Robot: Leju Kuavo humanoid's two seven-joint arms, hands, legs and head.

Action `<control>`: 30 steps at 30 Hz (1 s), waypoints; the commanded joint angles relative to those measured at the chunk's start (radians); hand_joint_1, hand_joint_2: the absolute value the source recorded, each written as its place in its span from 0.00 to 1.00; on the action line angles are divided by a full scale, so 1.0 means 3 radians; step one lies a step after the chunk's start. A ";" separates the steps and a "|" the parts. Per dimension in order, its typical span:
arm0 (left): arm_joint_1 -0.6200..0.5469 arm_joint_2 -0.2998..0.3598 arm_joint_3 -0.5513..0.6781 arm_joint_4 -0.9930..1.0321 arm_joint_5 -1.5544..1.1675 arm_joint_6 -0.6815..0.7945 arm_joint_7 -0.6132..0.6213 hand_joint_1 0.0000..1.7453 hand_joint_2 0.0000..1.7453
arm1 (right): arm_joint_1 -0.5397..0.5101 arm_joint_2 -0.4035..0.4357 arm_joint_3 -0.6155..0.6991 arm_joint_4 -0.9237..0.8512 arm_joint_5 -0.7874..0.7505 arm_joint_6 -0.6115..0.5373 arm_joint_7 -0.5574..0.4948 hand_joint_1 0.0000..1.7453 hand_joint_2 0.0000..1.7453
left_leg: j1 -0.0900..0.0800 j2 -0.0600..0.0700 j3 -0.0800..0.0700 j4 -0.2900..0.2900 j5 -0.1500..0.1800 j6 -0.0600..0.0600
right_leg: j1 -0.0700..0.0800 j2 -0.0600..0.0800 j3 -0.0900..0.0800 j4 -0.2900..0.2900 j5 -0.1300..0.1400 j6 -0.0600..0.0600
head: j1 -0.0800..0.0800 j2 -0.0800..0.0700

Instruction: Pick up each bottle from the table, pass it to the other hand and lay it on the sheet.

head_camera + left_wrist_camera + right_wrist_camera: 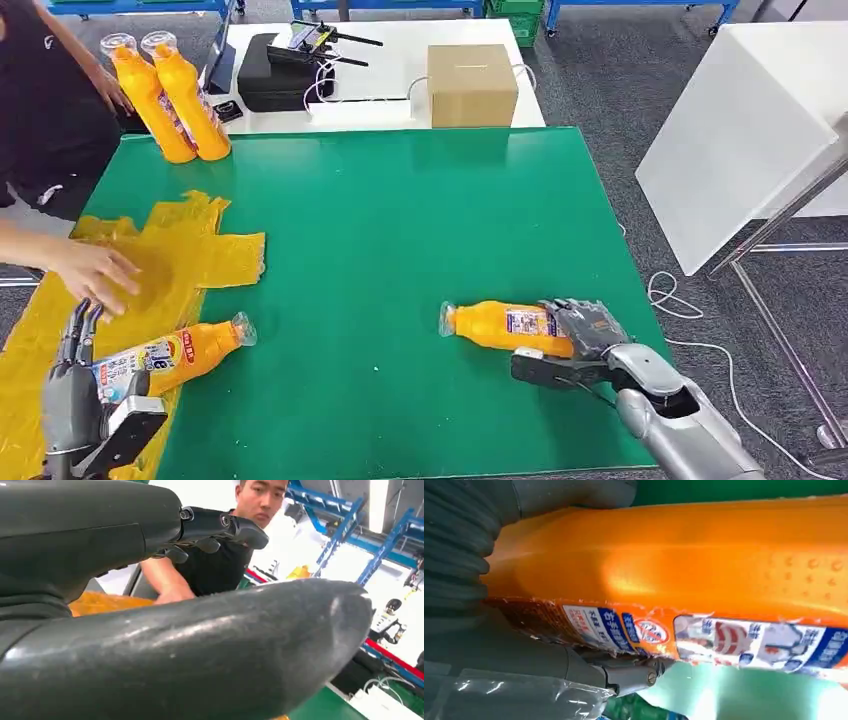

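While the right hand [580, 335] wrapped its fingers around the base end of an orange bottle [500, 325], that bottle lay on its side on the green table [400, 230], clear cap pointing toward the robot's left. Up close from the right wrist, its orange body [704, 560] showed a row of raised dots and a torn, peeling white-and-blue label, with the thumb on the plain side away from the label. A second orange bottle [175, 355] lay across the right edge of the yellow sheet [190, 255], its cap reaching onto the green surface. The left hand [75, 385] rested just beside this second bottle's base with its fingers extended; whether it actually touched or gripped the bottle was hard to tell, since its own dark thumb [190, 650] blocked most of the left wrist camera. A person's hand [90, 270] pressed flat on the sheet just beyond the left hand's fingertips. Two more orange bottles [170, 95] stood upright side by side at the far left corner of the table. Behind the table, a white surface held a cardboard box [472, 85] and a black case [275, 75] with a controller on it.
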State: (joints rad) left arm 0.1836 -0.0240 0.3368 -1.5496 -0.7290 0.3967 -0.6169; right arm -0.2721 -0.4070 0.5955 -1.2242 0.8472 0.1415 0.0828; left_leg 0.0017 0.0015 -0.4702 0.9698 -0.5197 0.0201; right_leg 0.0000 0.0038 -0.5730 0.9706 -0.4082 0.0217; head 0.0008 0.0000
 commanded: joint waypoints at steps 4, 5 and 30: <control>-0.0081 -0.0033 -0.0054 0.0086 0.0521 -0.0760 -0.0007 0.00 0.00 | 0.0148 0.0260 -0.0068 -0.0136 -0.0239 -0.0121 -0.0142 1.00 1.00 | 0.0004 0.0001 0.0006 -0.0006 -0.0001 -0.0004 | 0.0004 0.0001 0.0007 -0.0006 0.0001 -0.0001 | 0.0001 0.0000; -0.0083 -0.0035 -0.0056 0.0085 0.0520 -0.0761 -0.0006 0.00 0.00 | 0.0142 0.0269 -0.0064 -0.0136 -0.0235 -0.0122 -0.0133 1.00 1.00 | 0.0002 0.0001 -0.0002 -0.0004 0.0000 -0.0003 | 0.0002 0.0000 0.0003 -0.0004 0.0001 0.0000 | 0.0001 0.0000; -0.0156 0.0035 -0.1502 -0.0124 0.3086 -0.3219 0.0392 0.00 1.00 | -0.1407 0.2453 0.0602 0.1209 -0.1458 -0.0704 -0.0445 1.00 1.00 | 0.0005 0.0023 -0.0007 -0.0001 0.0005 -0.0009 | 0.0005 0.0023 -0.0014 0.0009 0.0004 -0.0002 | 0.0000 0.0000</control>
State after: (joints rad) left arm 0.2661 -0.0755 0.1013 -1.6899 0.1241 -0.5947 -0.5295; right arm -0.4775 0.1077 0.7046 -1.2481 0.4909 -0.0256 -0.0473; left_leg 0.0029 0.0072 -0.4730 0.9696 -0.5190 0.0188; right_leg 0.0013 0.0094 -0.5772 0.9728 -0.4080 0.0213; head 0.0008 0.0000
